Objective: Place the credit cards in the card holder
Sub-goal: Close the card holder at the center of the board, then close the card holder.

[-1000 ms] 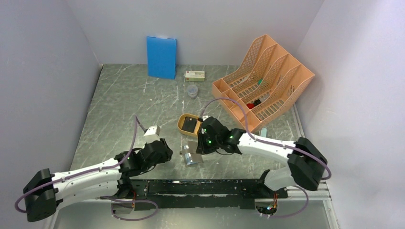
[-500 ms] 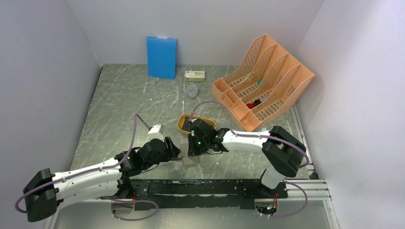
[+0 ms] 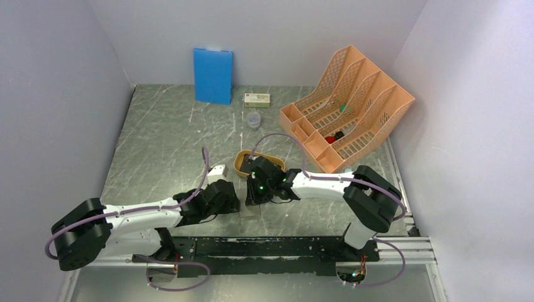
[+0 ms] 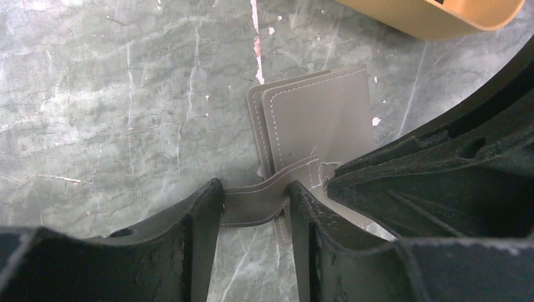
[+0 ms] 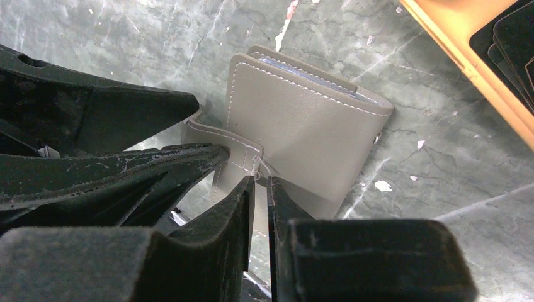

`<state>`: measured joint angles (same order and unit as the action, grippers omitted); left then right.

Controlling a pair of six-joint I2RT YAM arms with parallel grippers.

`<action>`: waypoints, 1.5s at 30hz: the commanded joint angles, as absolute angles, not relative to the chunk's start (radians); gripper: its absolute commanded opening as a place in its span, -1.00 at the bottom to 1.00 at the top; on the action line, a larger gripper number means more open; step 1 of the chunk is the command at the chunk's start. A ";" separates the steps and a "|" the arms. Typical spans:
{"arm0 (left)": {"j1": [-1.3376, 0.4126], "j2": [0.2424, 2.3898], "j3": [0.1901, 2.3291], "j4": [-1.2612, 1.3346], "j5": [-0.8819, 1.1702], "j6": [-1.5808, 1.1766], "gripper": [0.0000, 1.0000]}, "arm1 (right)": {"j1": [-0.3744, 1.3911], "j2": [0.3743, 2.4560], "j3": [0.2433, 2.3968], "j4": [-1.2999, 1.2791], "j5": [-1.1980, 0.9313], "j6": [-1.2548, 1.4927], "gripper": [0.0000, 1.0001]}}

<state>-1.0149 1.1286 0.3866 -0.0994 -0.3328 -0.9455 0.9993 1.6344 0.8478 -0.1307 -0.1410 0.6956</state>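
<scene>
— While looking down from overhead, spotting the card holder point(image 3: 250, 211) lying on the bench point(image 3: 164, 145) near its front edge, crowded between the left hand point(image 3: 229, 200) and the right hand point(image 3: 254, 196). Seeing any cards inside?

— Not seeing any. Noticing only the mustard tray point(image 3: 239, 163) just behind, half hidden under the right arm.

— Switching to the left wrist: finding the holder folded shut, its strap point(image 4: 255, 202) bowing across the gap between the left fingers point(image 4: 201, 239) and touching both. Gripping, or merely bracketing?

— Unable to tell. Hanging half apart, either clamping the strap endwise or just straddling it.

— Moving to the right wrist, then: catching the right hand nearly clenched, fingertips slightly apart over the cover beside the strap seam, grasping nothing.

— And spying the credit cards point(image 5: 511, 38) stacked dark in the tray's corner, apart from the holder.

— Judging the task as barely begun: nothing loaded yet. Working on opening the holder, with picking up and slotting in every card left to do.
</scene>
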 commanded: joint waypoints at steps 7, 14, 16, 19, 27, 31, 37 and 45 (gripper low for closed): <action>-1.001 1.171 0.385 -0.146 -0.382 -0.967 -0.49 | 1.014 1.634 0.853 -0.174 -0.123 0.685 -0.61; -1.000 1.201 0.380 -0.180 -0.407 -0.988 -0.72 | 1.012 1.589 0.868 -0.201 -0.121 0.689 -0.52; -1.000 1.202 0.377 -0.188 -0.415 -0.999 -0.77 | 1.011 1.553 0.852 -0.200 -0.110 0.699 -0.46; -0.999 1.207 0.370 -0.187 -0.419 -1.006 -0.80 | 1.005 1.493 0.804 -0.174 -0.111 0.721 -0.32; -0.997 1.216 0.355 -0.168 -0.413 -1.016 -0.83 | 0.899 1.380 0.610 -0.009 -0.228 0.826 0.12; -0.998 1.222 0.353 -0.160 -0.410 -1.020 -0.84 | 0.856 1.380 0.539 0.150 -0.334 0.894 0.19; -0.998 1.224 0.348 -0.154 -0.407 -1.035 -0.84 | 0.853 1.390 0.500 0.282 -0.365 0.991 0.24; -0.997 1.228 0.341 -0.138 -0.393 -1.053 -0.85 | 0.853 1.451 0.430 0.420 -0.377 1.126 0.23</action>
